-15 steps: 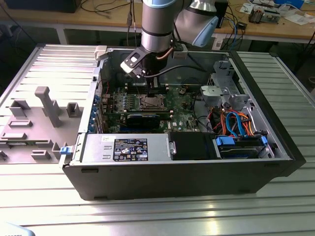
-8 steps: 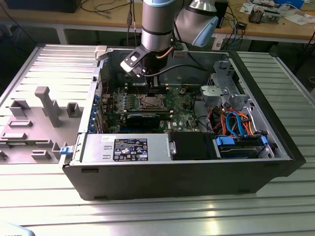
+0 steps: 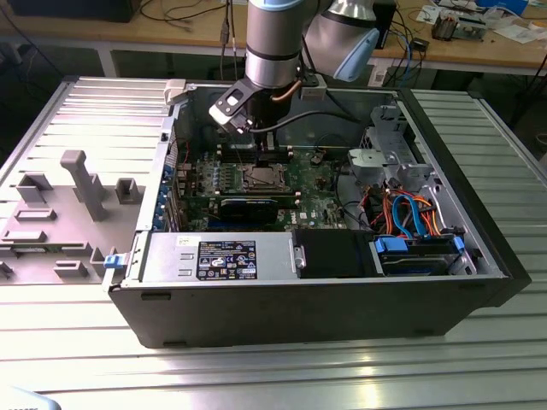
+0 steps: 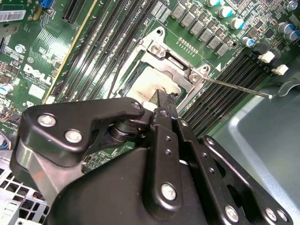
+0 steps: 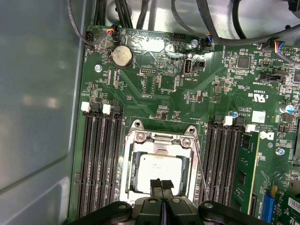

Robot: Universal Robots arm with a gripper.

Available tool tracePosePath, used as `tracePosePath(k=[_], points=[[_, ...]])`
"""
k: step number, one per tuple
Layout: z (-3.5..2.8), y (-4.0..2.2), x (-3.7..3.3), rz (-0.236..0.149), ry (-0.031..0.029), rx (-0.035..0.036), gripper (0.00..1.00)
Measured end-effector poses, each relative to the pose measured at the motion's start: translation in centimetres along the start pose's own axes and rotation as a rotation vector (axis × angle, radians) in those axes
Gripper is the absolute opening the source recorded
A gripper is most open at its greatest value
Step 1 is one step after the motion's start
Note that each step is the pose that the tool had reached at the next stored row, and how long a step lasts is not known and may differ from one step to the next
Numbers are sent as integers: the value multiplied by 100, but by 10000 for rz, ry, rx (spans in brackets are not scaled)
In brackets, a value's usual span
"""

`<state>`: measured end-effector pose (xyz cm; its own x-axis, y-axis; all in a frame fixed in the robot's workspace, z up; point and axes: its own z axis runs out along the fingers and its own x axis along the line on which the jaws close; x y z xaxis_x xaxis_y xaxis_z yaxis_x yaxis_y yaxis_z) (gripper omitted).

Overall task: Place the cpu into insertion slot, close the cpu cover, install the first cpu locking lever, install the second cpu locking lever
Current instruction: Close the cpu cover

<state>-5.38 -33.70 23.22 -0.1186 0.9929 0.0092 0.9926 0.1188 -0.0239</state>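
**A:** Where is the cpu (image 5: 159, 166)?

**B:** It lies flat in the insertion slot (image 5: 127, 164), its dull silver-grey top showing some pale smears. That step looks done.

**A:** And the cpu cover (image 4: 176, 58)?

**B:** The thin, shiny metal frame seems to lie down around the chip, which shows through its square window. I judge it closed, or nearly so.

**A:** The levers?

**B:** One thin wire lever (image 4: 234, 86) angles out from a corner of the socket across the black memory slots (image 5: 98, 159), so it appears unlatched. I cannot tell about the other one. The locking is what's left.

**A:** The gripper (image 5: 161, 183)?

**B:** Its matte black fingers are pressed together with nothing between them. In both wrist views the tips hang over the near edge of the chip. I cannot tell whether they touch it.

**A:** What's around it?

**B:** The glossy green board (image 5: 154, 89) is dotted with small parts and a round coin cell (image 5: 121, 55). It sits in an open metal computer case (image 3: 342, 290) on a ribbed table (image 3: 256, 376).
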Motion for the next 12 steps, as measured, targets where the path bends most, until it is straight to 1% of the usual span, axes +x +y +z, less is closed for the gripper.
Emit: tracePosePath(k=[5,12], points=[[-14,0,0,0,0,0,11],[-77,-2,1,0,-1,0,11]])
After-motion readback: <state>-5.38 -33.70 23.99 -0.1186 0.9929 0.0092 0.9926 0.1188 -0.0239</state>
